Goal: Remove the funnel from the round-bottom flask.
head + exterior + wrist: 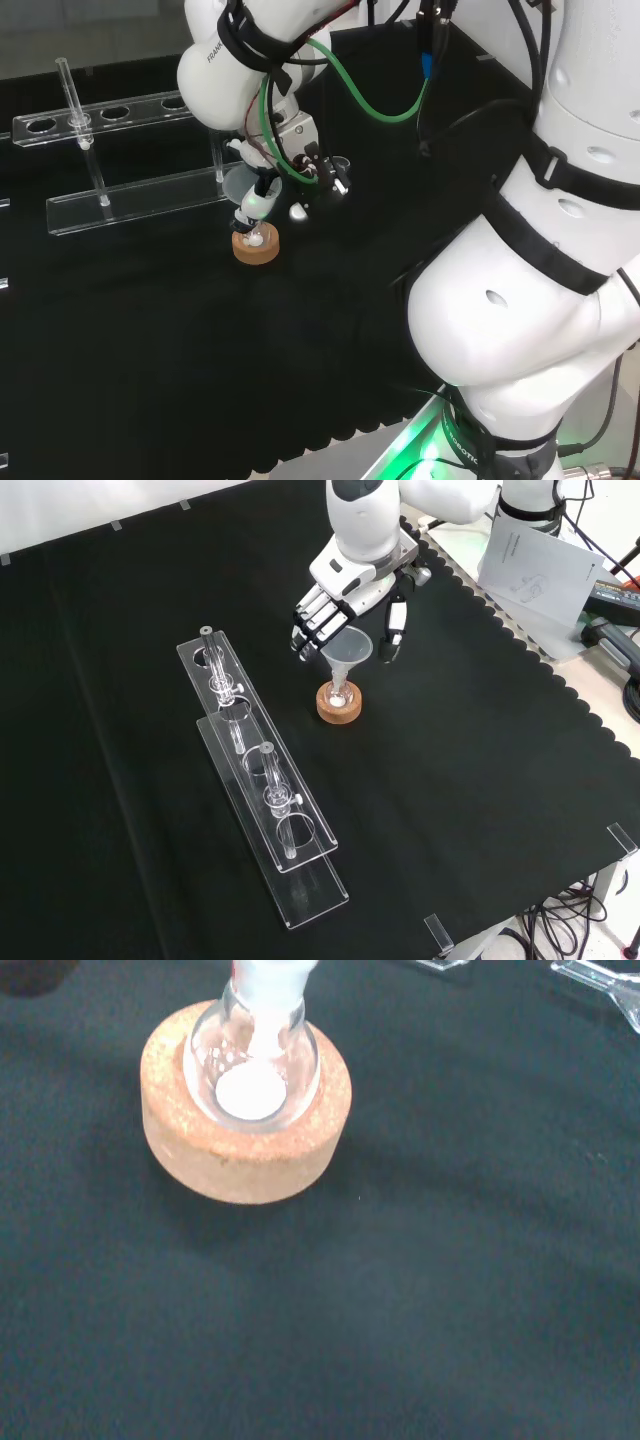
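One open hand [350, 585] brackets the funnel [347, 651], fingers [312, 623] uncurled.

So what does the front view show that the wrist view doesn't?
Front view alone: the robot hand with fingers spread on either side of the clear funnel, not closed on it, plus the clear rack with tubes and papers off the cloth. Wrist view alone: a close look into the flask, with a white patch at its bottom. Both: the flask seated in its cork ring on the black cloth.

Legible text on the robot arm.
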`<act>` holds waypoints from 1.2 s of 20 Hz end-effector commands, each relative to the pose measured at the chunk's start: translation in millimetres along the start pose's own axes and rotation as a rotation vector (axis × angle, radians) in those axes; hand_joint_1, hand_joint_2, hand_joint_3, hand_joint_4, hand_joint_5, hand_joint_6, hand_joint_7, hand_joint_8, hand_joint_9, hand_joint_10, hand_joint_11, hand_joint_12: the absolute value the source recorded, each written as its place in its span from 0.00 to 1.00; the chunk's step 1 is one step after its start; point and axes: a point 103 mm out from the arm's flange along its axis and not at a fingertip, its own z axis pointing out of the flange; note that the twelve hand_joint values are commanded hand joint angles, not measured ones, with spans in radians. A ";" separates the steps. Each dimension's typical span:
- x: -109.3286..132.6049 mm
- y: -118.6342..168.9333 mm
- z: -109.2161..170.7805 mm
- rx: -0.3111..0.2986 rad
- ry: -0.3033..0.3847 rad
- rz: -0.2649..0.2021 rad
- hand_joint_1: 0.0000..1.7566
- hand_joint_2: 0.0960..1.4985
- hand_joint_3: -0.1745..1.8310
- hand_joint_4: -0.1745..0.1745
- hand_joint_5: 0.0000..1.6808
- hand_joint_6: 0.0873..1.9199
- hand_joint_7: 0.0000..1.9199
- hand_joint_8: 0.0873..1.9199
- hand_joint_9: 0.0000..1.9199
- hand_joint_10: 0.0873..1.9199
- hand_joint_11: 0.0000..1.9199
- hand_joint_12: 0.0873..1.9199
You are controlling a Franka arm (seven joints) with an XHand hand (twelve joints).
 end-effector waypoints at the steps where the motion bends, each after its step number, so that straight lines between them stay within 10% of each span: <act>1: -0.1 9.5 4.4 -0.028 -0.021 -0.003 0.36 0.46 0.17 0.45 0.01 0.00 0.00 0.18 0.06 0.40 0.13 0.75; 19: 3.3 16.2 15.1 -0.013 -0.048 -0.015 0.38 0.46 0.21 0.45 0.13 0.00 0.05 0.33 0.22 0.33 0.16 0.72; 24: 2.1 13.8 13.1 -0.066 -0.087 0.014 0.38 0.47 0.25 0.47 0.31 0.00 0.14 0.32 0.35 0.28 0.18 0.69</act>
